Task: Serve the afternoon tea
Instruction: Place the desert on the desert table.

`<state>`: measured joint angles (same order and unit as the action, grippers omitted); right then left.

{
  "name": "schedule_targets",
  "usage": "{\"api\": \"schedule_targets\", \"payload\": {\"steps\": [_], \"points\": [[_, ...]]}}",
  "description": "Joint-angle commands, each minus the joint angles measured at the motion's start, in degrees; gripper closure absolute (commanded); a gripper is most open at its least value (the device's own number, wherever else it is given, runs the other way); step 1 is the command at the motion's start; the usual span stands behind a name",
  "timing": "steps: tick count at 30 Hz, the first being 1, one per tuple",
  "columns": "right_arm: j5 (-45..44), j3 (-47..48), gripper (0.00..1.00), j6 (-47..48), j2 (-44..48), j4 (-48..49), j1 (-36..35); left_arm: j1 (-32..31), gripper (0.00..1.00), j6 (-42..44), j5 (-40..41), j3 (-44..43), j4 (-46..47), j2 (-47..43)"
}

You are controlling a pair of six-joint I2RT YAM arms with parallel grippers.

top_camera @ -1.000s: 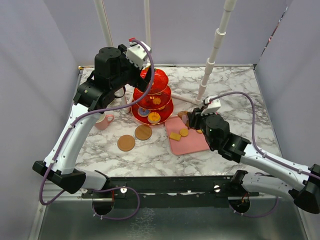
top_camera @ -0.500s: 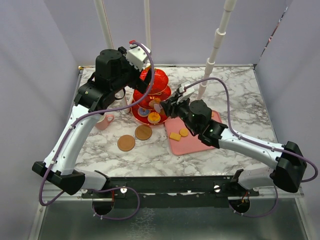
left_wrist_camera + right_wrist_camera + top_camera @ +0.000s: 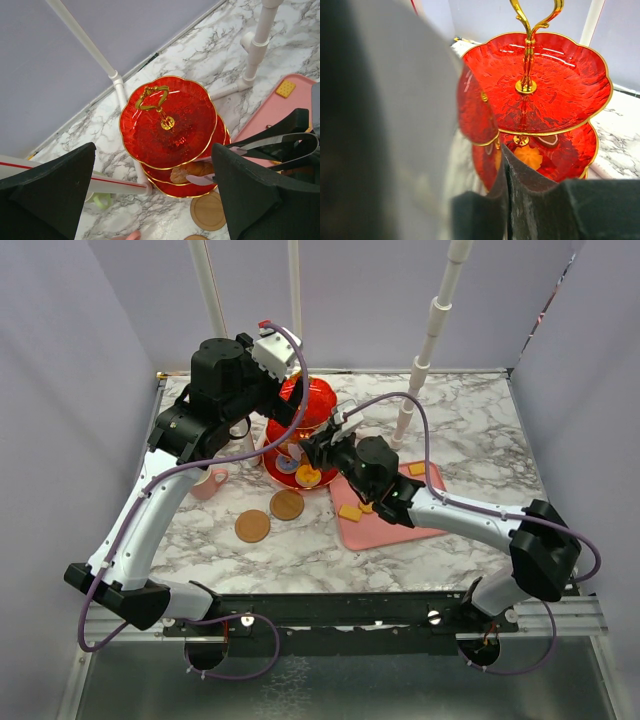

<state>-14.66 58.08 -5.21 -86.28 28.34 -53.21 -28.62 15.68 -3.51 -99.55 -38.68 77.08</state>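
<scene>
The translucent red three-tier stand (image 3: 312, 400) with its gold finial (image 3: 152, 95) stands at the back centre. My left gripper (image 3: 262, 400) hovers open above its left side, holding nothing. My right gripper (image 3: 335, 450) is shut on tongs (image 3: 270, 147), whose pale tips pinch a brown croissant (image 3: 192, 170) at the middle tier's front rim. An orange cookie (image 3: 529, 156) lies on a lower tier. The pink mug (image 3: 207, 482) stands left of the stand. The pale green mug (image 3: 101, 201) is behind a pole. Two brown coasters (image 3: 287, 504) (image 3: 252, 526) lie in front.
A pink tray (image 3: 385, 525) right of the stand holds small cookies (image 3: 350, 512) and a square cracker (image 3: 416, 469). White poles (image 3: 420, 365) (image 3: 210, 290) rise behind and beside the stand. Grey walls close in three sides.
My right arm has swung left from the pink tray to the stand, carrying the croissant in the tongs. The left arm has stayed still and open.
</scene>
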Motion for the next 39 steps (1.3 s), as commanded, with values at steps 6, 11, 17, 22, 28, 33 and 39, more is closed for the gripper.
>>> {"api": "schedule_targets", "payload": {"steps": [6,11,17,22,28,33,39], "points": [[-0.9,1.0,0.79,3.6,-4.9,12.4,-0.3,0.0,0.01,0.3,0.7,-1.2,0.9,-0.7],[-1.1,0.7,0.78,4.0,-7.0,14.2,-0.4,0.0,0.01,0.6,0.7,-1.2,0.9,-1.0],[-1.8,-0.7,0.69,4.3,-8.4,15.6,-0.4,0.0,0.01,0.6,0.8,-1.3,0.9,-1.0],[-2.7,-1.6,0.59,4.2,-8.3,16.3,-0.3,0.0,0.01,0.5,0.6,-1.5,0.9,-0.9],[-2.9,-1.3,0.5,4.0,-8.2,16.0,-0.4,0.0,0.01,0.4,0.4,-1.8,0.9,-0.8],[-2.3,-2.0,0.46,3.5,-7.8,16.4,-0.4,0.0,0.01,0.5,0.4,-1.9,1.0,-0.9],[-2.2,-2.8,0.44,3.8,-7.0,17.0,-0.4,0.0,0.01,0.5,0.3,-2.0,1.0,-1.0]]}}
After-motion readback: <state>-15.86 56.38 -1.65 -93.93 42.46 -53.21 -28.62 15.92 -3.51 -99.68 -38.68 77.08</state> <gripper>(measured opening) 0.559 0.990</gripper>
